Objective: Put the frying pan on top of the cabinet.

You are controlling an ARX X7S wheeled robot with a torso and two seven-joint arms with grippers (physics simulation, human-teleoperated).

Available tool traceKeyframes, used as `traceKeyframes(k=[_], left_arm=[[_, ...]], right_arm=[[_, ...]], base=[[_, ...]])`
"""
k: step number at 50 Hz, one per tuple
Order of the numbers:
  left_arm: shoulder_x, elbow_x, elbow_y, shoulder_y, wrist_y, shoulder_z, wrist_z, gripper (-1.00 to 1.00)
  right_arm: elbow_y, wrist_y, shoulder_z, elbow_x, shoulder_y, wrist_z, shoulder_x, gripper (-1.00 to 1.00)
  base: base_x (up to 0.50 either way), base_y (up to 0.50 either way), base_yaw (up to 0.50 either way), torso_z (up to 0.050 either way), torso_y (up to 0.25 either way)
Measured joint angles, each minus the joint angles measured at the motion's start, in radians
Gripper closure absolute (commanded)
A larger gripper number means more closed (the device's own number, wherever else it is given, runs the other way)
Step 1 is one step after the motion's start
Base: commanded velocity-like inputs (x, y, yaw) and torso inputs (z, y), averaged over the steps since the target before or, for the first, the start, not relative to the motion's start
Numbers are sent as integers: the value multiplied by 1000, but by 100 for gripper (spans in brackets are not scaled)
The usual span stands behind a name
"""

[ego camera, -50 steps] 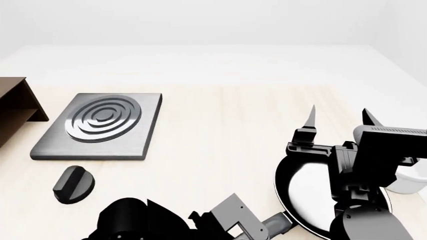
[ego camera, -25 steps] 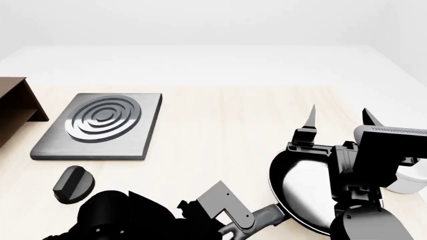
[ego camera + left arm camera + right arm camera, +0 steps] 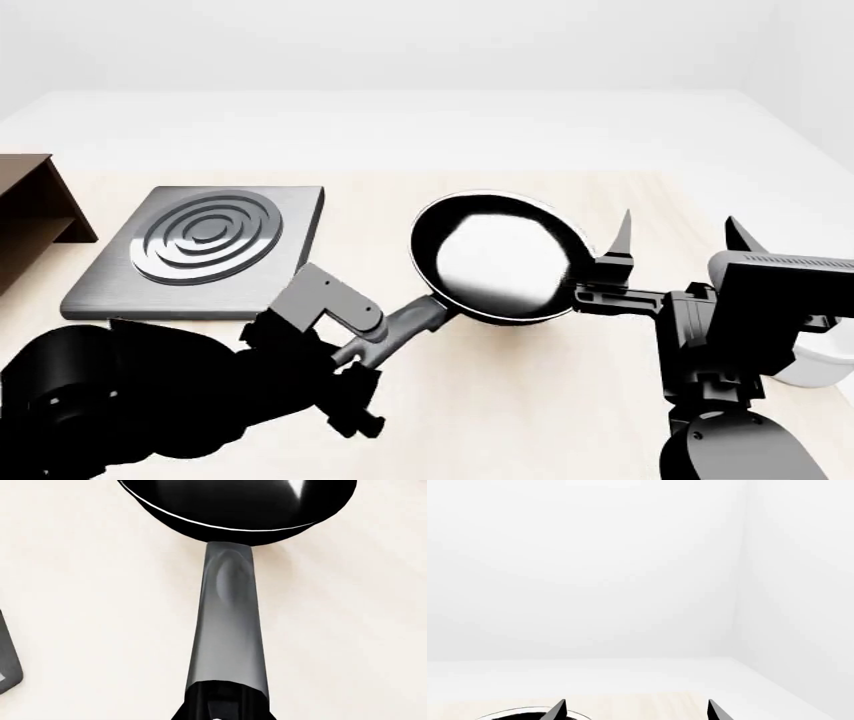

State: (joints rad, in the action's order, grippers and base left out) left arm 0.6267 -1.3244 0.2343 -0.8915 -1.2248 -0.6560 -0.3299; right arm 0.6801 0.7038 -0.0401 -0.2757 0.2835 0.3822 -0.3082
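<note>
The frying pan (image 3: 497, 258) is a round black pan with a pale glossy inside, held up above the table's middle. My left gripper (image 3: 358, 345) is shut on its long black handle (image 3: 416, 318). In the left wrist view the handle (image 3: 229, 625) runs from the jaws to the pan bowl (image 3: 237, 502). The dark brown cabinet (image 3: 30, 215) shows partly at the far left edge. My right gripper (image 3: 678, 240) is open and empty, its fingertips (image 3: 558, 711) pointing up just right of the pan, whose rim (image 3: 514, 714) shows low in the right wrist view.
A square grey hotplate (image 3: 200, 250) with concentric rings lies between the pan and the cabinet. A white object (image 3: 817, 362) sits at the right edge behind my right arm. A corner of the hotplate (image 3: 8, 660) shows in the left wrist view.
My left arm has lifted the pan by its handle from the table near my right arm and carried it up, away and left. The right gripper has not moved.
</note>
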Motion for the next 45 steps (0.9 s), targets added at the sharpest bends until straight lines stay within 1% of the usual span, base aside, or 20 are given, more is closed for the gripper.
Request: traceKeyframes(k=[8,16,20,26,30,33,35,45], left_arm=[[4,-7,-148,-151,-12,67,-21,100],[-38,47,-399,-373,-17,83,-1,100],[-75,108,-571,-493,7,60,36,100],[-168,236,-943,-687,107,-1,126,100],[-217,327,-1145,-779,167,7,137,100],[-240,422,-1253,-826,197,58,124,100],[-250,492,-1309,-848,212,113,107,100],[-264,882,-1479,-894,260,459,-38,100]], right_arm=[[-3,-1,-2,-2,1,3,-2,-100],[-6,-2,-3,-6,1,5,-3,-100],[-8,-3,-4,-8,2,5,-4,-100],[-12,-4,-4,-11,3,6,-4,-100],[-14,-5,-5,-13,4,7,-5,-100],[-16,-5,-6,-13,4,7,-6,-100],[-17,-6,-7,-14,4,8,-6,-100],[-24,-9,-12,-14,5,11,-9,-100]], base=[[0,0,0,0,3],[0,0,0,0,1],[0,0,1,0,3],[0,0,0,0,2],[0,0,1,0,2],[0,0,0,0,0],[0,0,0,0,5],[0,0,0,0,1]])
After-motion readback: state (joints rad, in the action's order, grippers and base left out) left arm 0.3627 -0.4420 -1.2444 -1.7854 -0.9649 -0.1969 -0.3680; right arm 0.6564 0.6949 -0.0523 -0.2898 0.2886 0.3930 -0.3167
